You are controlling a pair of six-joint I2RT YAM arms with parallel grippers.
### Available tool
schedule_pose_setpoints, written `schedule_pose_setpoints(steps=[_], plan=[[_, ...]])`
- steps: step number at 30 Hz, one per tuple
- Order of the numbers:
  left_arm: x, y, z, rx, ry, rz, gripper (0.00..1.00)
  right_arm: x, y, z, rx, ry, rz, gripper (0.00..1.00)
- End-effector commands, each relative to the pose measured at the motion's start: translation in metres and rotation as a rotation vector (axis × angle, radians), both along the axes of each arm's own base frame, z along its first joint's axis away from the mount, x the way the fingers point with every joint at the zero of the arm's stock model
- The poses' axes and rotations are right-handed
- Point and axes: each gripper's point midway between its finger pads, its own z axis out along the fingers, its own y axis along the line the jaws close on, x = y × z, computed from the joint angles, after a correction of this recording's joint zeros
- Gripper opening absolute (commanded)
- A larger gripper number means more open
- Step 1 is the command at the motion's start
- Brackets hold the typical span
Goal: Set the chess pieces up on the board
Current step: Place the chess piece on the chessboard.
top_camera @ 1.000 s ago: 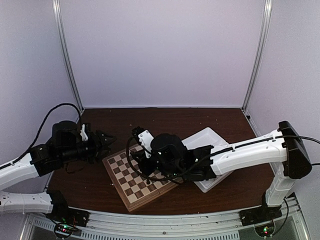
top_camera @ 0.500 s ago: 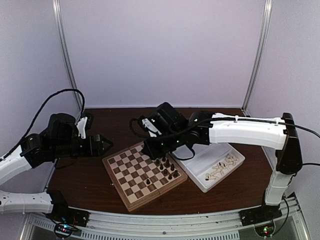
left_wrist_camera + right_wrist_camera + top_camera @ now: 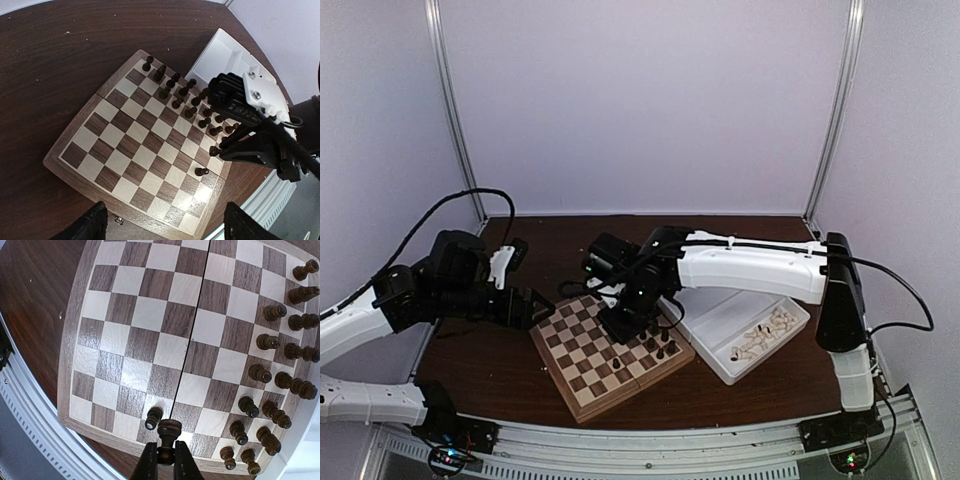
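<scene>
The board (image 3: 582, 375) lies at an angle in the middle of the table. Two rows of dark chess pieces (image 3: 274, 380) stand along its tray-side edge, and one lone dark piece (image 3: 153, 417) stands near the front edge. My right gripper (image 3: 167, 460) is shut on a dark chess piece (image 3: 169, 432), held just above the board's edge next to that lone piece. In the top view the right gripper (image 3: 620, 325) hangs over the board. My left gripper (image 3: 167, 230) is open and empty, hovering off the board's left edge (image 3: 75, 160).
A white two-compartment tray (image 3: 725, 370) sits right of the board, its near compartment holding several pale cream pieces (image 3: 760, 338). The right arm reaches across the tray and board. Dark wooden table surrounds the board; white walls enclose the back and sides.
The right arm came lower and turned, staying over the board with a dark piece in its jaws. The left gripper opened wider and moved toward the board's left edge.
</scene>
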Motion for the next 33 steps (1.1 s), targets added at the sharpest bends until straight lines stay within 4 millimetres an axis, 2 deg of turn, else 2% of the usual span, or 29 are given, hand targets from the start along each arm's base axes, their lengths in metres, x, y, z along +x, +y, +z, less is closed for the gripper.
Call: schedule_pose_setpoints(steps=[1,11,22,33], plan=[[-0.003,-0.004,-0.003,0.005,-0.011,-0.055,0.8,0.002,-0.008,-0.002,-0.064,0.004,0.013,0.05],[-0.006,-0.003,-0.013,0.021,0.005,-0.062,0.78,0.009,-0.005,-0.024,-0.117,0.01,0.008,0.05],[-0.006,0.0,-0.014,0.039,-0.007,-0.063,0.78,0.014,-0.007,-0.047,-0.168,0.021,-0.002,0.08],[-0.006,0.001,-0.018,0.054,-0.002,-0.069,0.78,0.019,-0.006,-0.052,-0.184,0.014,-0.004,0.15]])
